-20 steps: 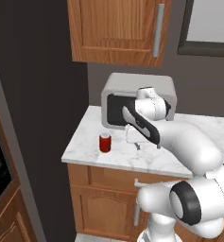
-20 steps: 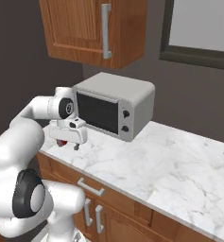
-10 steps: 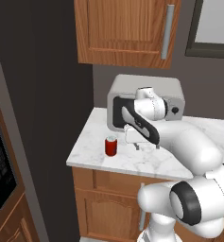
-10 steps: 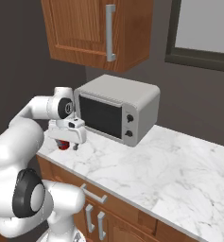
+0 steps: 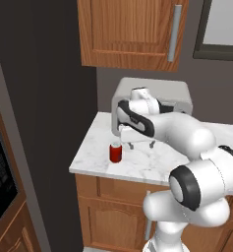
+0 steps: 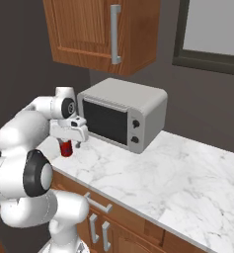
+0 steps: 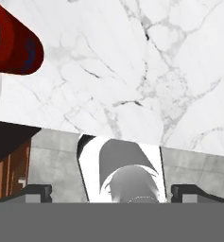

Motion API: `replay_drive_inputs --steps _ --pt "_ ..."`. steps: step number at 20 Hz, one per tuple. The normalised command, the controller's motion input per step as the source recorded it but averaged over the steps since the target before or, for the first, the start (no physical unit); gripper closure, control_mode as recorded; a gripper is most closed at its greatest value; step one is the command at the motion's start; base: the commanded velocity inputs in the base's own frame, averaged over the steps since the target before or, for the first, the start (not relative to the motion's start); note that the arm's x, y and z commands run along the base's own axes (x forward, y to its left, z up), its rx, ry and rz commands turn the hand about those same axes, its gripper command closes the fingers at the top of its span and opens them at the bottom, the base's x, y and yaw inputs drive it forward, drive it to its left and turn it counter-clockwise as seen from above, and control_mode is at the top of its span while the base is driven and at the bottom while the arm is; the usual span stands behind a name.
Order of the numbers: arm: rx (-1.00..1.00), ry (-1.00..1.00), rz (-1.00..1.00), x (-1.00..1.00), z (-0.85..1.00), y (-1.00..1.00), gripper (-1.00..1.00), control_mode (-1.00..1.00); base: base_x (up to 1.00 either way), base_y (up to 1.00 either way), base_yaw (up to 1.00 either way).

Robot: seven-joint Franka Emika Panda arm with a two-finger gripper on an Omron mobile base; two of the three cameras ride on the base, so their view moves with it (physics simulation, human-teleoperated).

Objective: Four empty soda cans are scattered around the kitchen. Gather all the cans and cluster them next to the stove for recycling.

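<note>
The white arm rises from its base, bends at a dark-jointed elbow and reaches forward and to its left at about shoulder height, the forearm running nearly level. At its end the wrist turns the hand downward, so the gripper (image 5: 140, 144) hangs with its two small dark fingers pointing down, seen from the other side as the gripper (image 6: 78, 143) below the flat white hand. The jaws stand wide apart with nothing between them, and the two finger tips (image 7: 38, 191) sit far apart at the lower edge of the hand view.
</note>
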Motion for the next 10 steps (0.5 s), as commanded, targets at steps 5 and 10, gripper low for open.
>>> replay_drive_inputs --steps 5,10 --pt "0.05 0.0 0.11 0.72 -0.07 0.36 -1.0 -1.0 0.0 0.0 0.0" --pt "-0.02 -0.14 0.02 0.43 -0.28 0.5 -1.0 -1.0 0.0 0.0 0.0"
